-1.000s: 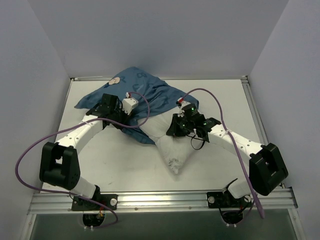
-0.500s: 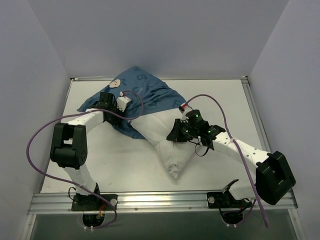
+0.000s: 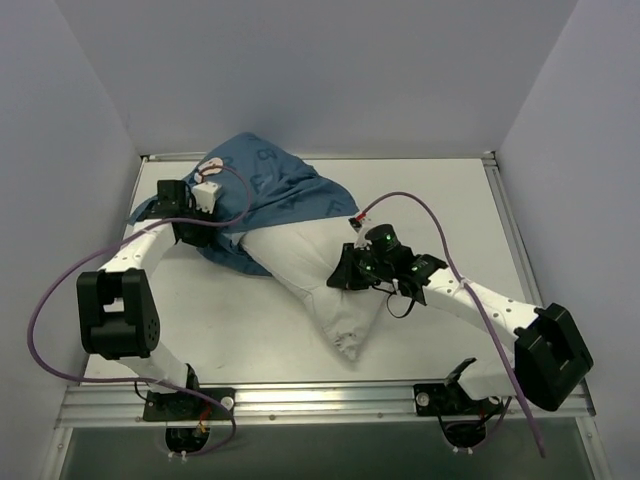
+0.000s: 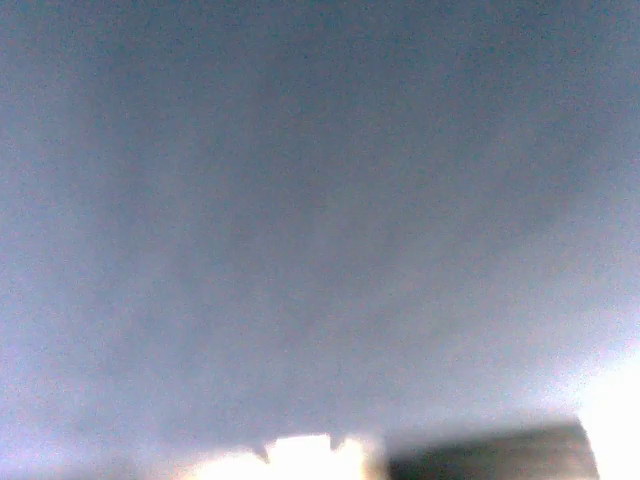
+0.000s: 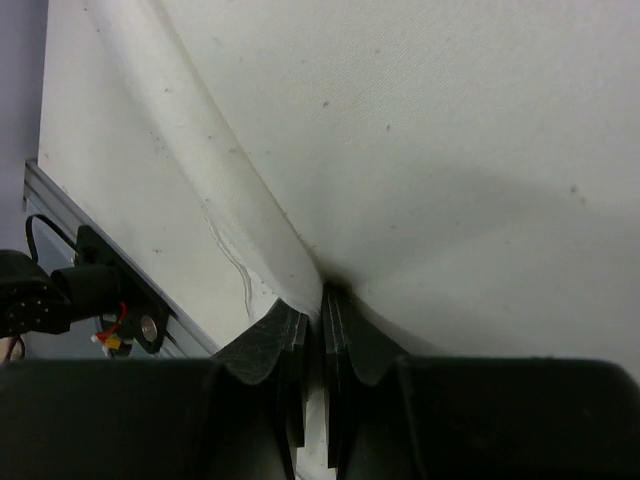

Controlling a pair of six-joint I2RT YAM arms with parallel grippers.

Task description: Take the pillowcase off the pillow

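Pillow: lies on the table. Its near corner is bare and white, and its far end is covered in blue.
Pillowcase: bunched over the pillow's far end and trailing off to the pillow's far left. Blue cloth fills the left wrist view.
Right claw: pinched narrow on a fold of the pillow's white cloth in the middle of its bare part. The pillow is pinned there.
Left claw: set in the blue cloth at the pillow's far left. The fingers are hidden, so it cannot be told whether the cloth is held or is being let go.
Change noted: over the last second the left arm has been swung away to the pillow's far left and the pillowcase drawn with it. More white is uncovered than before. The right claw has barely shifted.
Bearing on task: removal is judged well advanced but not finished, since the far end is still sleeved.
Concern: if the left grip is loosening, a fresh hold on the cloth is likely needed.
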